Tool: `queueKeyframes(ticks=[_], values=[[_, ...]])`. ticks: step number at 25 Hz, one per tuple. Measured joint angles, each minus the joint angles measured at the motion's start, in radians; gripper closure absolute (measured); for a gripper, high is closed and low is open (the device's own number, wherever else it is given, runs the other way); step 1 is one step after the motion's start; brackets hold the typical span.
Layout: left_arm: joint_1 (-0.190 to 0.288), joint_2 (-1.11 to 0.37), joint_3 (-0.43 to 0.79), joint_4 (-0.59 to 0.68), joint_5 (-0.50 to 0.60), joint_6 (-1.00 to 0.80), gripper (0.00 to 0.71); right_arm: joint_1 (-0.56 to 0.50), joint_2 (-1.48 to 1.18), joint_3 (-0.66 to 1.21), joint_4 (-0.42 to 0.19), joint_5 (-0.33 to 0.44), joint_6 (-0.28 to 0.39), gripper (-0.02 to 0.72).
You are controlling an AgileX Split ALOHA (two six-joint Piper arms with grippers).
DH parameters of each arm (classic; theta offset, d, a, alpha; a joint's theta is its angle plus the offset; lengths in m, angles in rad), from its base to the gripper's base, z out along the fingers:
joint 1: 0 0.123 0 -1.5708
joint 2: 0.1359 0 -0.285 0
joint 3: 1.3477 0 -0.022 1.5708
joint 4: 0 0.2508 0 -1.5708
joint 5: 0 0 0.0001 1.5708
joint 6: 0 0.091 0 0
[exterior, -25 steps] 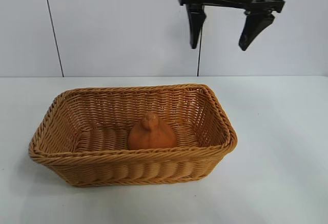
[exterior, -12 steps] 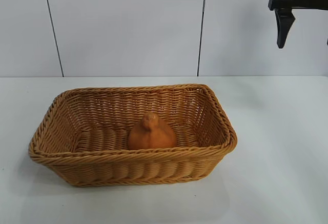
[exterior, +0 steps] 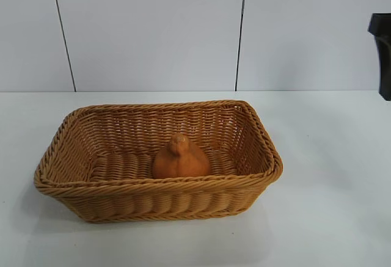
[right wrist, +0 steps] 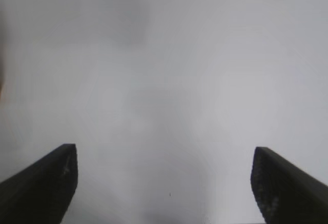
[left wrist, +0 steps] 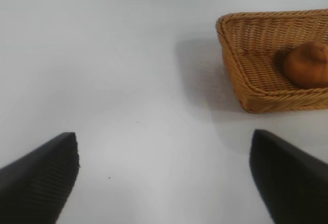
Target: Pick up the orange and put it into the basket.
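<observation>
At frame edge, right pincer (right wrist: pixel 164 183) cropped, open, orange (exterior: pixel 181 158) half-hidden inside basket (exterior: pixel 153 184)

Your right gripper (right wrist: pixel 164 183): two dark fingers (right wrist: pixel 38 183) spread wide, nothing between them; bare white table (right wrist: pixel 164 70) beneath.

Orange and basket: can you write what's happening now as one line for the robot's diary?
orange: inside basket, upright | right end effector: open, empty, over bare table | left end effector: open, empty, beside basket | task: looks done

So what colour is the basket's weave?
Tan-orange wicker basket, clearest in the exterior view.
</observation>
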Motion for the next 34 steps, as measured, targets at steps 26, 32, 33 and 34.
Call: queueKeyframes(ticks=[26,32,33,34], values=[[0.000,0.000,0.000,0.000,0.000,0.000,0.065,0.000,-1.327,0.643,0.007,-0.196,-0.070,0.071],[0.000,0.000,0.000,0.000,0.000,0.000,0.065,0.000,-1.487,0.647,0.008,-0.191,-0.070,0.071],[0.000,0.000,0.000,0.000,0.000,0.000,0.065,0.001,-1.487,0.647,0.010,-0.190,-0.070,0.071],[0.000,0.000,0.000,0.000,0.000,0.000,0.065,0.002,-1.489,0.647,0.012,-0.190,-0.070,0.071]])
